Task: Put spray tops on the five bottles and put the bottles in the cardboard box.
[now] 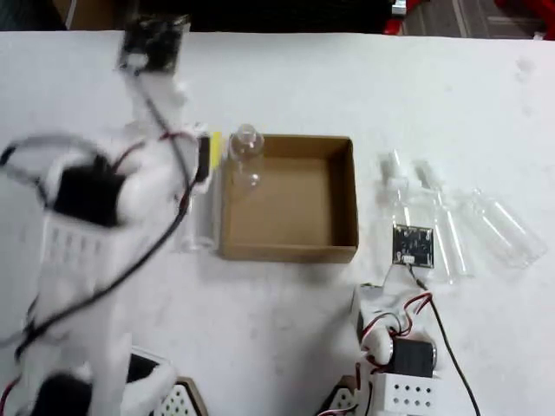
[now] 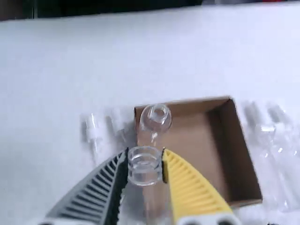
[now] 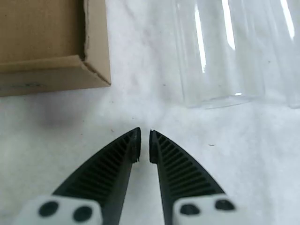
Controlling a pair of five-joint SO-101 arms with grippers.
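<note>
Bottle in hand: a clear bottle (image 2: pixel 143 169) is gripped just under its open, threaded mouth, and no spray top is fitted to it.
Left gripper: the left gripper (image 2: pixel 144 157) is clamped on that bottle, grey finger on one side and yellow on the other, just beside the cardboard box's left wall.
Second bottle: an uncapped bottle (image 2: pixel 156 117) is seen at the box's far left corner with its mouth up. Whether it stands inside or leans on the wall from outside cannot be settled from these angles.
Cardboard box: the cardboard box (image 1: pixel 288 251) is set open-topped in the middle of the table (image 1: pixel 347 78).
Spray tops: two spray tops (image 2: pixel 90 127) are laid on the table outside the box, on the held bottle's side.
Other bottles: further bottles (image 1: pixel 447 230) are laid side by side past the box's right wall, well apart from the held one.
Right gripper: the right gripper (image 3: pixel 144 143) is closed almost tip to tip on nothing, low over the table between a box corner and the bottles' bases.
Step in hand: capping is judged to come first, since the held bottle's mouth is bare.
Doing it well: the bottle should be kept upright and steady. The thread should be left free of the fingers, which are seated close under it. A top should be fed tube-first, straight down the mouth, before any twist is applied.
</note>
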